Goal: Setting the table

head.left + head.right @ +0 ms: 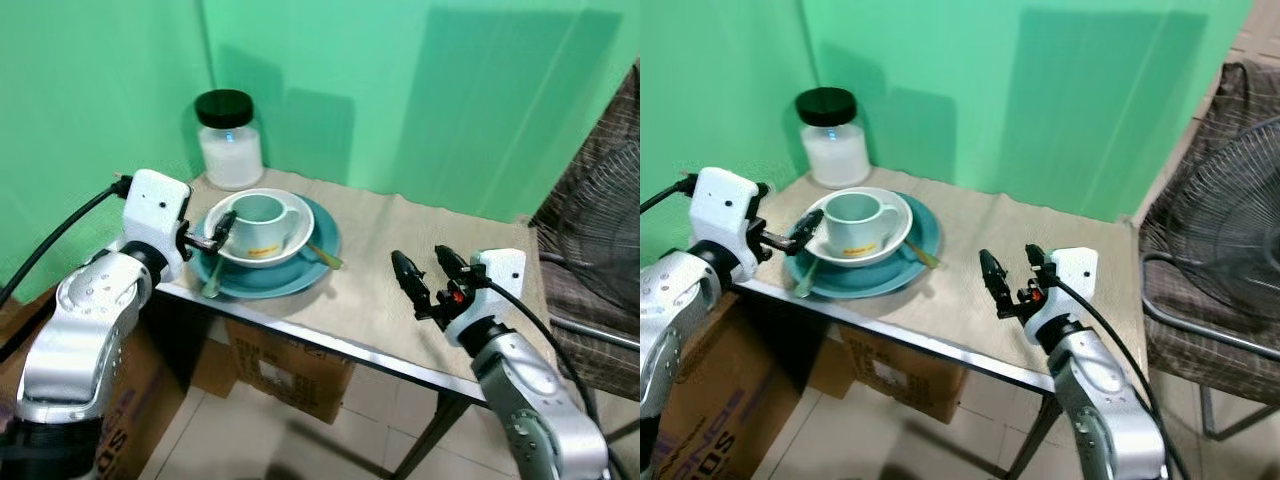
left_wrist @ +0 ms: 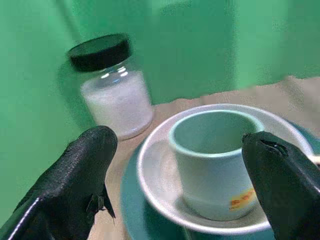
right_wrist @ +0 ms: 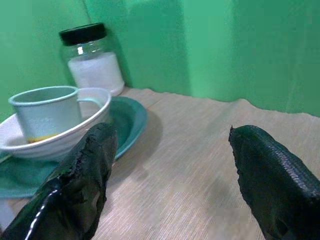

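Right gripper [image 1: 432,272] hovers over the bare near-right part of the table [image 1: 400,330], fingers spread apart, holding nothing. The stacked tableware lies well apart from it, toward the robot's left.

Left gripper [image 1: 222,228] is at the left edge of the stack, fingers parted. In the left wrist view one finger [image 2: 85,170] sits outside the white bowl [image 1: 290,235] on the jar side and the other [image 2: 285,175] in front of the cup; whether either touches the bowl rim cannot be told. Nothing is gripped.

The stack: a pale green cup [image 1: 258,218] stands upright inside the white bowl, handle toward the right gripper's side, a yellow-orange mark low on its wall. The bowl rests on a teal plate [image 1: 310,270]. A utensil handle [image 1: 328,258] projects from under the bowl on the right side of the plate; another piece [image 1: 211,286] protrudes at the plate's near-left edge.

Table surface is a beige, wood-grain top with a metal edge. At its far-left corner, just beyond the plate, stands a glass jar [image 1: 229,142] with a black lid, holding white contents.

Below the table: cardboard boxes [image 1: 290,375] on a tiled floor. Green walls [image 1: 400,90] behind. A chair and a fan grille [image 1: 600,230] stand at the right.
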Tool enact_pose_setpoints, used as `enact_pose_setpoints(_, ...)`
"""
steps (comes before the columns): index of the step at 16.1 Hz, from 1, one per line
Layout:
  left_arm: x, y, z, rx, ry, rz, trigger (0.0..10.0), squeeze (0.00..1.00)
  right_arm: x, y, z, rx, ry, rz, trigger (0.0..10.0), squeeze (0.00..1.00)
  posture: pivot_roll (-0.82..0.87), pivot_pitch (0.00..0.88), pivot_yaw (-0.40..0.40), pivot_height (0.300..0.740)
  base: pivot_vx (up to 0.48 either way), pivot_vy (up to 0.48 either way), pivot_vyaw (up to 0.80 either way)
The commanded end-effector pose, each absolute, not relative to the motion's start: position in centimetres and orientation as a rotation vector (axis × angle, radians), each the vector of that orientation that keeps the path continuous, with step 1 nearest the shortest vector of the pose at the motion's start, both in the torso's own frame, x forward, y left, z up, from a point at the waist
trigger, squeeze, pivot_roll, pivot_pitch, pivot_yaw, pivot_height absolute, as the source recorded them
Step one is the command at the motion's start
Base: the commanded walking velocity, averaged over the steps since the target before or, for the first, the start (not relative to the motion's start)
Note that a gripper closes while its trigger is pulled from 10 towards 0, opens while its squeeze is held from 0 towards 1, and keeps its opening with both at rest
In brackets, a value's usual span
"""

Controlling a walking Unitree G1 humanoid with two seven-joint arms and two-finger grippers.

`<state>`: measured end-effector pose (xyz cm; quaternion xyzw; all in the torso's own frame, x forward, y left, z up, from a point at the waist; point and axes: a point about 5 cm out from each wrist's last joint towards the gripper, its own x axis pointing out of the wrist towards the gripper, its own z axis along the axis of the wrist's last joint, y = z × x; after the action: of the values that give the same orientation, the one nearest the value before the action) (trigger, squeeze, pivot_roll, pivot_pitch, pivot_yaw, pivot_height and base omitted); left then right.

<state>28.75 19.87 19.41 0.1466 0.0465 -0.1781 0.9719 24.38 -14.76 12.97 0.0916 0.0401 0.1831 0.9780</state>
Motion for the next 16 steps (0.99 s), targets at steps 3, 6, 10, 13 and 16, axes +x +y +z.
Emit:
enact_pose_setpoints(3,29.9,19.4,20.0,0.377,0.089,-0.638,10.0,0.00,24.5,-15.5,14.6,0.119,0.054,0.475,10.0,0.00,0.05,0.000,-0.009,0.740,0.000,0.000,0.00)
enact_pose_setpoints(6,31.7,21.6,20.4,0.552,0.145,-0.748,10.0,0.00,23.7,-15.5,14.8,0.050,0.088,0.596,10.0,0.00,0.04,0.000,-0.007,0.740,0.000,0.000,0.00)
enact_pose_setpoints(10,33.7,22.3,21.1,0.684,0.175,-0.925,9.3,0.00,23.2,-15.6,14.9,0.028,0.107,0.645,10.0,0.00,0.03,0.000,-0.009,0.740,0.000,0.000,0.00)
enact_pose_setpoints(13,34.4,21.7,21.0,0.727,0.192,-1.031,8.2,0.00,22.8,-15.8,14.9,0.035,0.128,0.667,10.0,0.00,0.03,0.000,-0.007,0.740,0.000,0.000,0.00)
enact_pose_setpoints(16,35.1,21.6,20.3,0.779,0.251,-1.092,6.8,0.00,22.4,-15.8,14.9,0.036,0.141,0.695,10.0,0.00,0.02,0.000,-0.001,0.740,0.000,0.000,0.00)
